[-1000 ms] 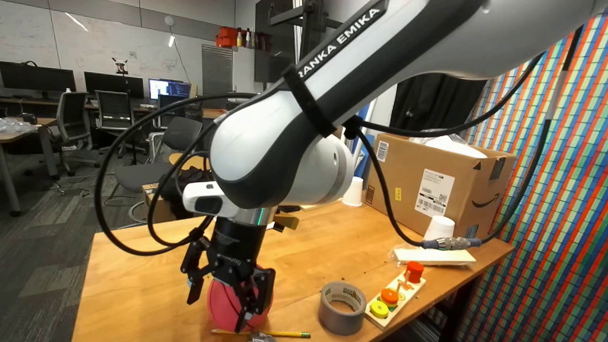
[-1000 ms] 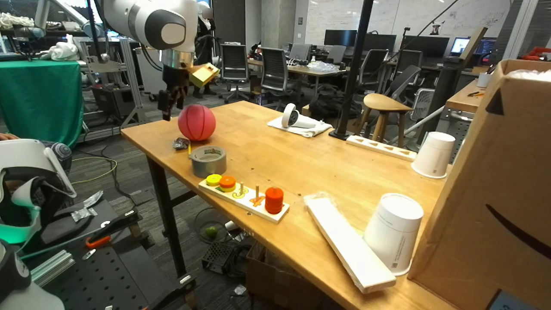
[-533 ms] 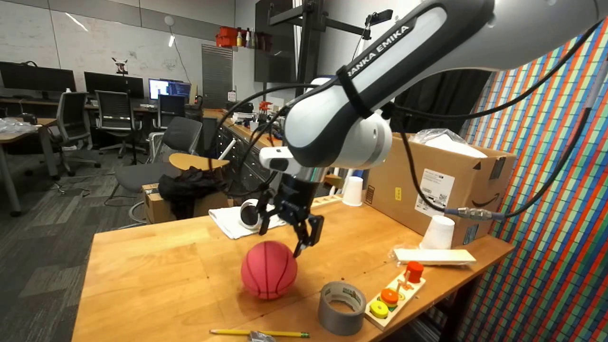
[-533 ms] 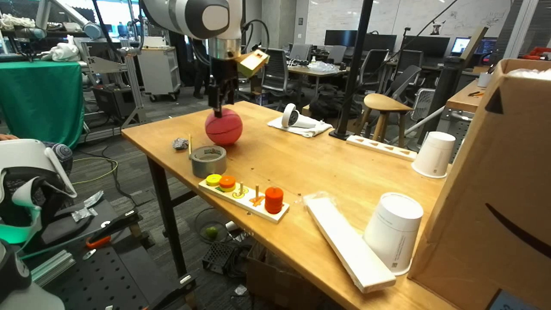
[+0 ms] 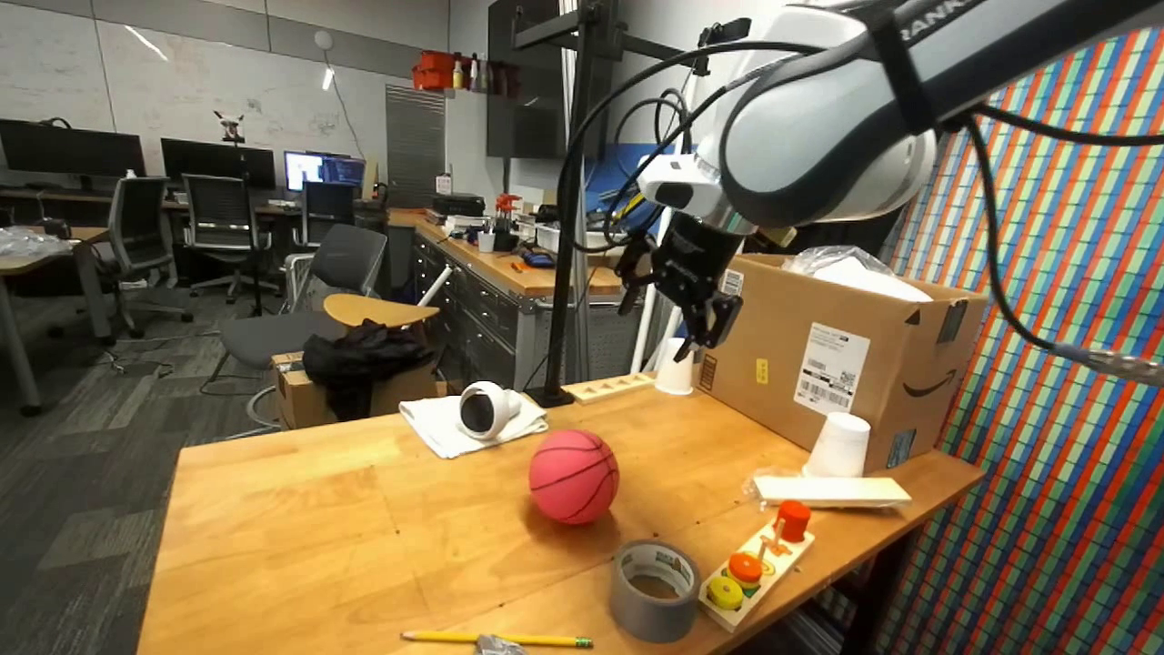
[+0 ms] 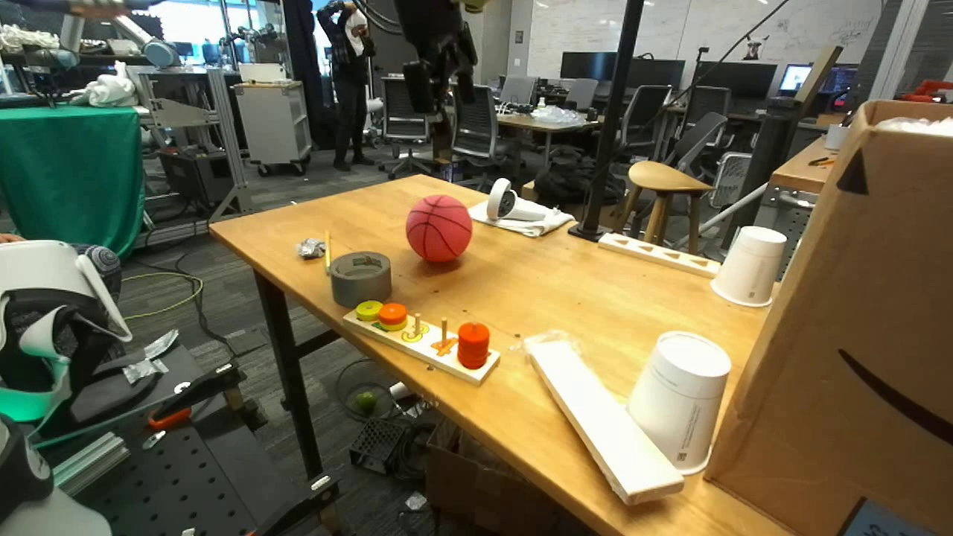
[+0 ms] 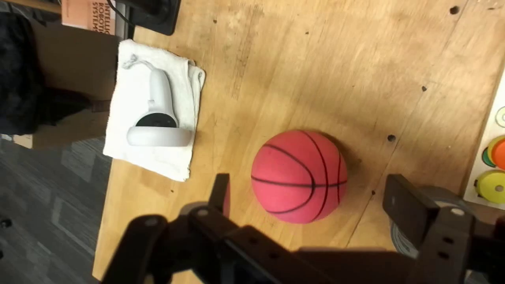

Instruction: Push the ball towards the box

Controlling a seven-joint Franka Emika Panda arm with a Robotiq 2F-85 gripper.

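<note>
The pinkish-red ball [image 5: 573,478] rests on the wooden table, near the middle, and also shows in an exterior view [image 6: 439,228]. The large brown box [image 5: 777,332] stands at the table's far end, apart from the ball; part of it shows in an exterior view [image 6: 826,335]. My gripper [image 5: 657,329] is raised well above the table, between ball and box in that view. In an exterior view it hangs above the ball [image 6: 439,104]. In the wrist view the fingers [image 7: 307,178] are spread wide and empty, with the ball [image 7: 299,176] below, untouched.
A grey tape roll [image 5: 655,591] and a peg toy [image 5: 757,569] lie along the table edge. White cups [image 5: 838,446] and a white-wrapped plank [image 5: 829,491] stand before the box. A controller on a cloth [image 5: 446,432] and a black post [image 5: 566,273] are at the back edge.
The ball has rolled away from the pencil toward the box end of the table. My gripper has risen from beside the ball and moved toward the box side.
</note>
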